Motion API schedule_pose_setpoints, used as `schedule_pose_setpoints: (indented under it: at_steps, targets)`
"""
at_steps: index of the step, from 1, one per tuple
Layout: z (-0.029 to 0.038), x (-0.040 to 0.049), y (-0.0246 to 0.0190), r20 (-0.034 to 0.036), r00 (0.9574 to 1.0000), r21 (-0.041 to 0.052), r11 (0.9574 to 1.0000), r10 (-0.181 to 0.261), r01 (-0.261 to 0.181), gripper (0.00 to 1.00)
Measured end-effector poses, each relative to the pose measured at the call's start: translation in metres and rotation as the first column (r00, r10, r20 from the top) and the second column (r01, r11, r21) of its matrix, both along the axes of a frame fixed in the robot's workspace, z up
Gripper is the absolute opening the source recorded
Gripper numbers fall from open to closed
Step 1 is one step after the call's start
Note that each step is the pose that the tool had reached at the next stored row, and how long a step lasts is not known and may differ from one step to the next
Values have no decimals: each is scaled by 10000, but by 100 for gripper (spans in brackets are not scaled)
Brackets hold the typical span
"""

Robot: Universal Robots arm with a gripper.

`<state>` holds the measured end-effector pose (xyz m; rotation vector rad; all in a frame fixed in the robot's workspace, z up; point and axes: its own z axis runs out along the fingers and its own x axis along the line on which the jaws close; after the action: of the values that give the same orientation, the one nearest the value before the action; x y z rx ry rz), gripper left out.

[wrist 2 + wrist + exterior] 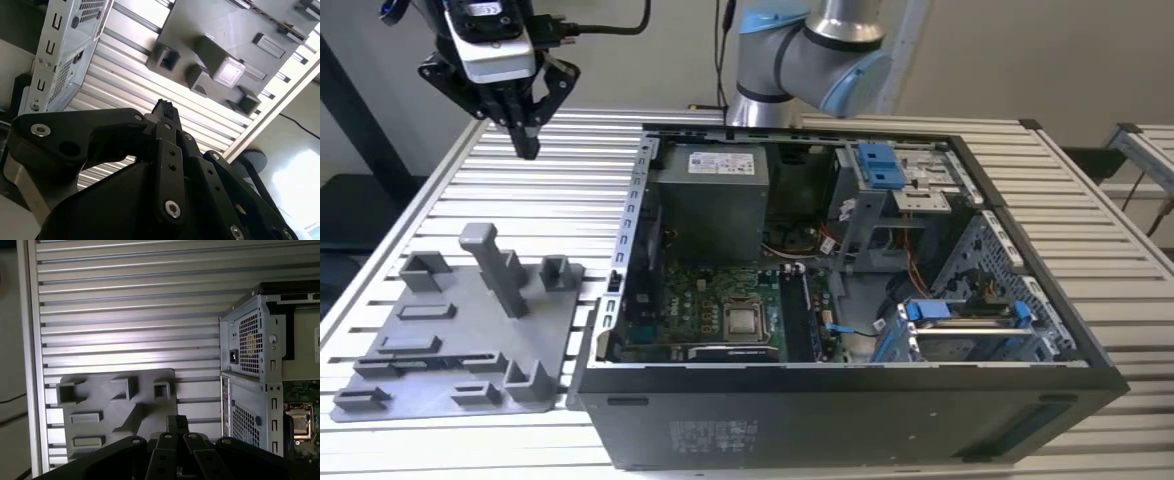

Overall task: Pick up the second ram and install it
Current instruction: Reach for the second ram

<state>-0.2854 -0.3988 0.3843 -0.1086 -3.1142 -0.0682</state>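
Note:
My gripper hangs high over the slatted table's far corner at the exterior view's left, fingers pointing down and shut with nothing between them. In both wrist views the black fingertips meet in a narrow tip. The grey holder plate with upright blocks lies on the table nearer the front, well below and away from the gripper; it also shows as the holder plate in both wrist views. The second ram sits in the holder plate, held between two slotted blocks. The open computer case lies beside the plate, motherboard exposed.
Inside the case are a grey power supply, blue-tabbed drive cages and loose cables. The arm's base stands behind the case. The case's perforated rear wall rises next to the plate. Bare slatted table lies under the gripper.

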Motion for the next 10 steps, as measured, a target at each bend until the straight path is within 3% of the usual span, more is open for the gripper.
schedule_pose_setpoints:
  at_steps: [10]
  targets:
    - [-3,-82,0,0,10000,-3,10000,0,0,11]
